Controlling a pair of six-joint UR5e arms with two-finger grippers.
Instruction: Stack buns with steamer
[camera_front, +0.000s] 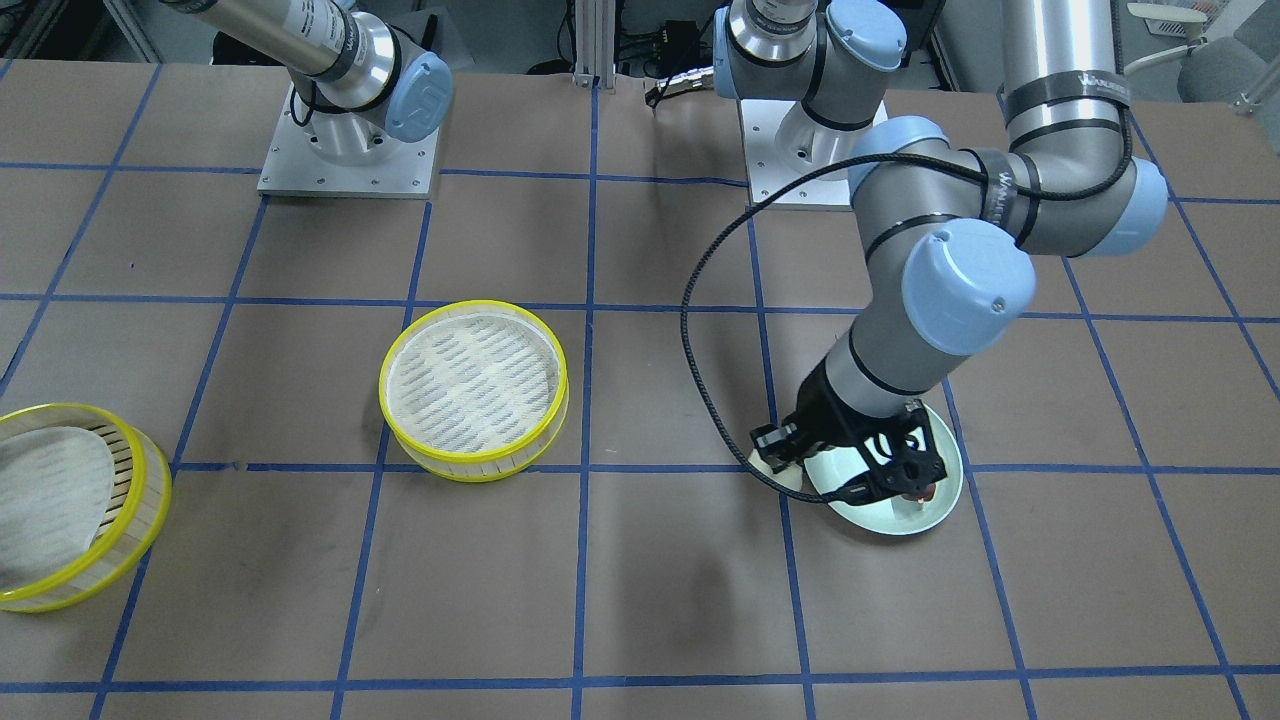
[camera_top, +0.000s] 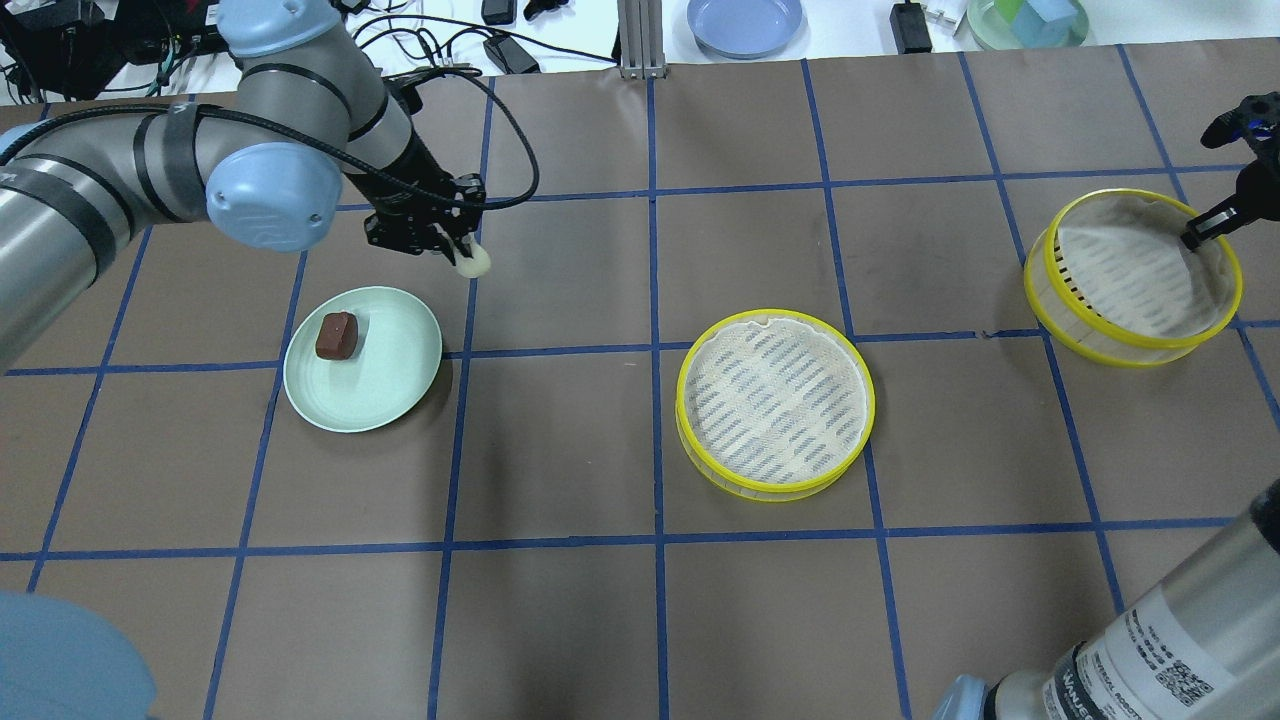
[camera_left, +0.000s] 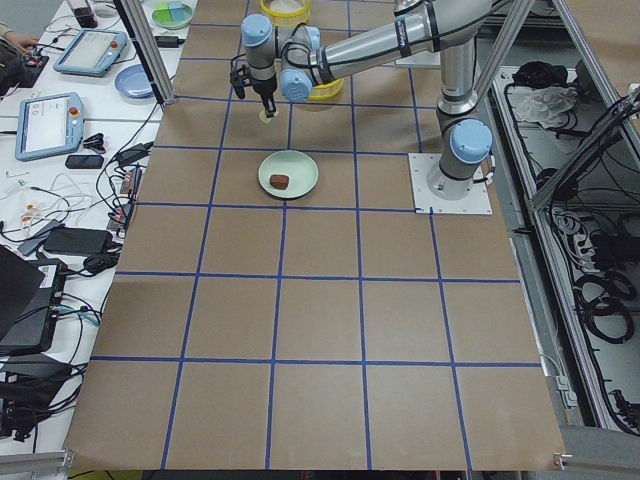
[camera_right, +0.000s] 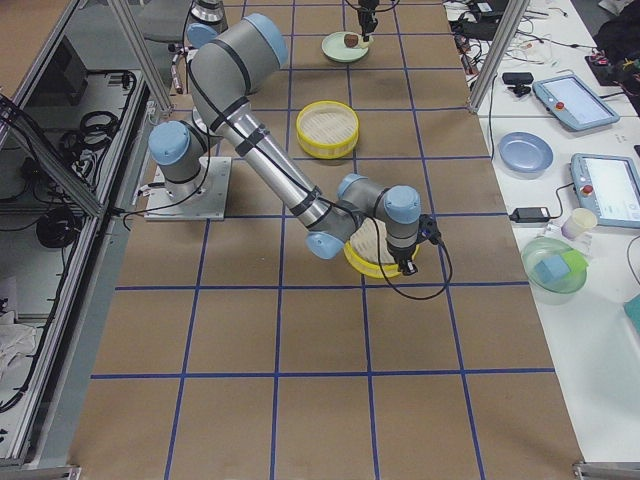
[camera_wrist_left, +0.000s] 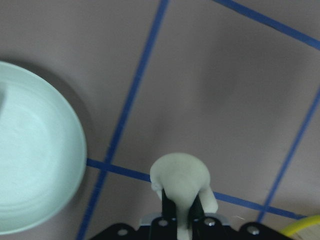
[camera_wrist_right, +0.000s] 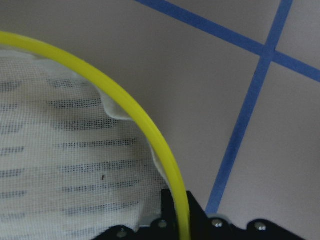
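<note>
Cream-white bun (camera_top: 473, 261), pinched in the left hand (camera_top: 456, 250) above the counter (camera_top: 560, 450) just beyond the plate (camera_top: 390, 375), should travel level to the middle steamer tray (camera_top: 775, 400), clearing its yellow rim, while the right hand (camera_top: 1195, 238) clamps the tilted tray (camera_top: 1130, 285).

Tilted steamer (camera_front: 128, 482) half outside the front view; brown bun (camera_front: 927, 492) mostly behind left arm (camera_front: 960, 290).

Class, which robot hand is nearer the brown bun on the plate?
Left. The left hand holds the white bun just beyond the brown bun's plate; the right hand grips a steamer rim far across the table.
</note>
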